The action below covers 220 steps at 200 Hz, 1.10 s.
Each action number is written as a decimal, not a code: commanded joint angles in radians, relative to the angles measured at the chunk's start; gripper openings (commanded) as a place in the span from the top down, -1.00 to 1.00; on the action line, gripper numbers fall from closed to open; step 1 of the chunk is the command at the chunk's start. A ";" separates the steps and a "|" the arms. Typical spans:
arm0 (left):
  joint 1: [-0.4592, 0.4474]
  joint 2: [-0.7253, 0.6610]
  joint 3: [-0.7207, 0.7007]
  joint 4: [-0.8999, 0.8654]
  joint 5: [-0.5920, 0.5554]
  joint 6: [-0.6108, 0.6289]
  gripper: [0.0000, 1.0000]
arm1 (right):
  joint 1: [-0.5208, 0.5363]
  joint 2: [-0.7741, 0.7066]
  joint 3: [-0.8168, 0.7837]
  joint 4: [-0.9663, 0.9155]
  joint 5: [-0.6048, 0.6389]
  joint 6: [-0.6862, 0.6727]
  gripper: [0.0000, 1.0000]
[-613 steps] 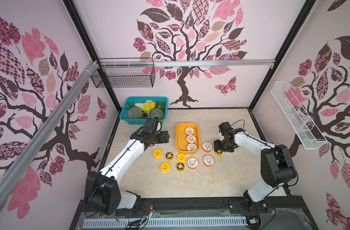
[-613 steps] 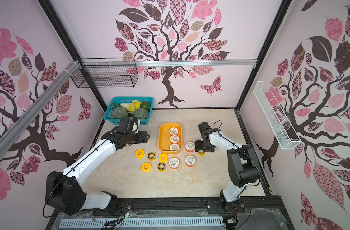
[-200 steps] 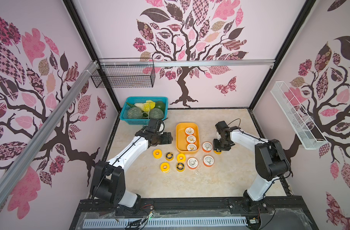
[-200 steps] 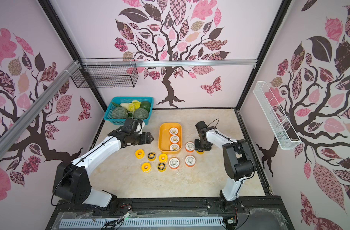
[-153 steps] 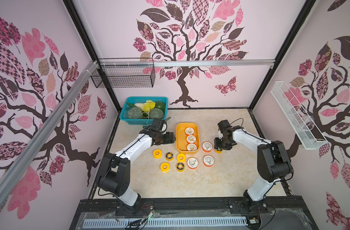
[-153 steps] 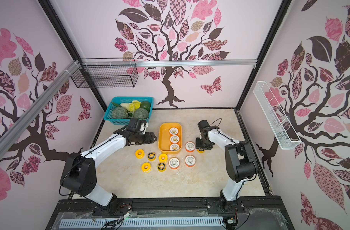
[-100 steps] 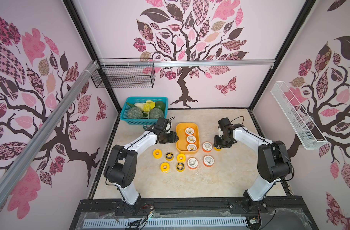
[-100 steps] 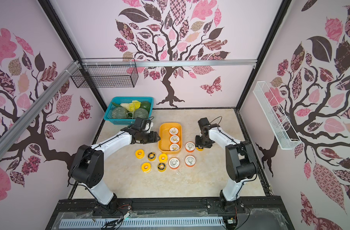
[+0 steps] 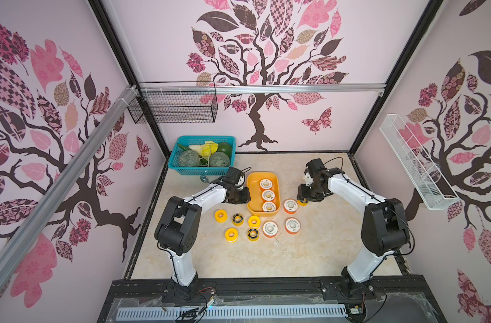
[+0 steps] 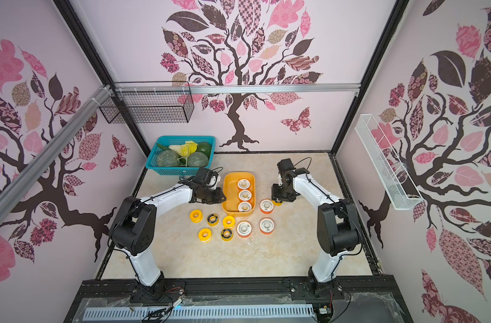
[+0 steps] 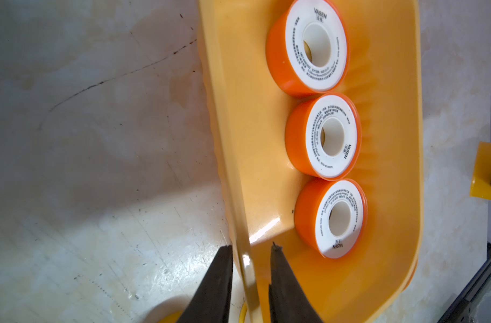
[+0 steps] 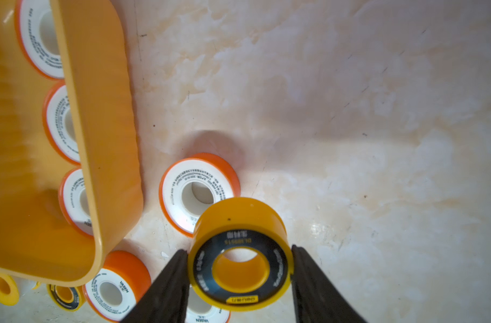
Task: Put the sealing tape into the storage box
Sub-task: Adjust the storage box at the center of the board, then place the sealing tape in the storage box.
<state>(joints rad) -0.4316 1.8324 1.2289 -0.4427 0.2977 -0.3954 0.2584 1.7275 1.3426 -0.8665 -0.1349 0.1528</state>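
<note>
Sealing tape, held roll (image 12: 240, 258): yellow with a black face label, pinched at both sides by the fingers (image 12: 166, 282) of the right gripper (image 12: 238, 249). Located outside the storage box (image 9: 253, 191), near its wall on the right arm's side, partly overlapping a loose orange roll (image 12: 180, 181). Boxed rolls (image 11: 332, 137): three, orange with white faces, in a row on the box floor. Loose rolls (image 9: 270, 229) on the table (image 9: 308, 251): eight, namely three orange, three plain yellow, two yellow with black labels. Progress, as judged: three stowed, one in the gripper and not yet over the box, eight outstanding. Left gripper (image 11: 249, 247): fingers (image 11: 216, 285) narrowly astride the box wall nearest the left arm, one inside, one outside; firm clamp not confirmable. Markings: "VASEN" on white faces of orange rolls; fine print and black-label text not legible.
</note>
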 commanded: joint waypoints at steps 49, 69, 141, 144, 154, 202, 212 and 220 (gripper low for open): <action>-0.044 0.027 0.035 -0.021 -0.025 0.034 0.72 | 0.038 0.031 0.153 -0.046 -0.069 -0.014 -0.14; -0.048 0.030 0.035 -0.030 -0.029 0.040 0.75 | 0.063 0.060 0.201 -0.052 -0.076 -0.010 -0.14; -0.050 0.027 0.036 -0.046 -0.027 0.035 0.73 | 0.137 0.155 0.327 -0.062 -0.105 0.009 -0.14; -0.051 0.027 0.036 -0.047 -0.026 0.032 0.73 | 0.142 0.158 0.332 -0.062 -0.104 0.009 -0.15; -0.051 0.025 0.035 -0.042 -0.022 0.027 0.72 | 0.154 0.171 0.347 -0.060 -0.102 0.009 -0.14; -0.051 0.014 0.029 -0.041 -0.004 0.008 0.66 | 0.212 0.272 0.452 -0.057 -0.109 0.007 -0.15; -0.050 0.012 0.025 -0.039 -0.005 -0.002 0.65 | 0.226 0.293 0.468 -0.048 -0.113 0.006 -0.15; -0.050 0.010 0.021 -0.037 -0.005 -0.010 0.66 | 0.236 0.310 0.480 -0.039 -0.113 0.004 -0.14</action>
<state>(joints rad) -0.4786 1.8465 1.2503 -0.4755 0.2802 -0.3824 0.4652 1.9854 1.7649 -0.9165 -0.2356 0.1566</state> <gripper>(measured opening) 0.172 0.574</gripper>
